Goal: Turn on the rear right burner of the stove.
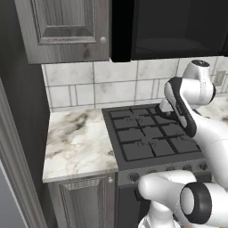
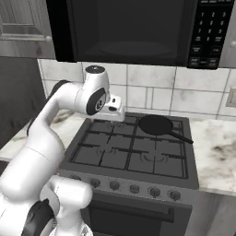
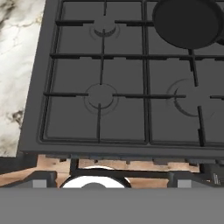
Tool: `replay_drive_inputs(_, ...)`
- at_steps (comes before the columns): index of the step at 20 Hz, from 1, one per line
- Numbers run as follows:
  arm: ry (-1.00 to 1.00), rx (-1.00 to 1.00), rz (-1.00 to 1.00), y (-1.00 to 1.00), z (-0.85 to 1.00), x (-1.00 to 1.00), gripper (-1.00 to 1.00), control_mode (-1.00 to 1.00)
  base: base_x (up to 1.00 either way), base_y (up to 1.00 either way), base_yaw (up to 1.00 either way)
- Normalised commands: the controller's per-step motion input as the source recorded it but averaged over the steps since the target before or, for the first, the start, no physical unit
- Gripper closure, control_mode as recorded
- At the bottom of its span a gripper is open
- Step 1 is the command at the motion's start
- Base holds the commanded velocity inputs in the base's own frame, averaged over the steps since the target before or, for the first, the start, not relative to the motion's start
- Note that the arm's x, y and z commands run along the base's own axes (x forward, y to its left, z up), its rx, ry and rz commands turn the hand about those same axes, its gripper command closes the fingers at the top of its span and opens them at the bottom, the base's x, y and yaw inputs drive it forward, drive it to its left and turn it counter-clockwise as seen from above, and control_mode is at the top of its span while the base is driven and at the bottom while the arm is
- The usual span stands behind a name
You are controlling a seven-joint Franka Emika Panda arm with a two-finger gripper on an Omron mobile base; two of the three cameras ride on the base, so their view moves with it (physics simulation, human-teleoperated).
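The stove (image 2: 115,156) is a dark grey gas range with black grates, also seen from above in the hand view (image 3: 127,122). A row of small round knobs (image 2: 134,188) runs along its front panel. A black frying pan (image 2: 156,124) with a long handle sits on the rear right corner (image 3: 186,22) and hides the rear right burner. My gripper (image 2: 115,115) hangs high near the stove's front edge, almost above the knobs. In the hand view its fingertips (image 3: 43,179) stand wide apart, open, with nothing between them.
A big black microwave (image 2: 129,32) hangs low over the stove. Marble counter lies to the left (image 1: 75,138) and to the right (image 2: 216,152). A grey wall cabinet (image 1: 67,26) is up left, and a tiled backsplash (image 1: 98,89) stands behind.
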Motion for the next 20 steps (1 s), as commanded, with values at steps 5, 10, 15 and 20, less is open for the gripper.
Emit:
replay_drive_inputs(5,-0.08,0.04,0.00,-0.73,-0.36,-0.16,-1.00,-1.00,0.00,0.00,0.00)
replay_drive_inputs(10,-0.17,0.12,0.00,-0.71,-0.54,-0.17,-1.00,-1.00,0.00,0.00,0.00)
replay_drive_inputs(15,-0.32,0.10,0.00,-0.72,-0.78,-0.11,-1.00,-1.00,0.00,0.00,0.00)
replay_drive_inputs(20,-0.16,-0.07,0.00,-0.79,-0.77,-0.04,-1.00,-1.00,0.00,0.00,0.00)
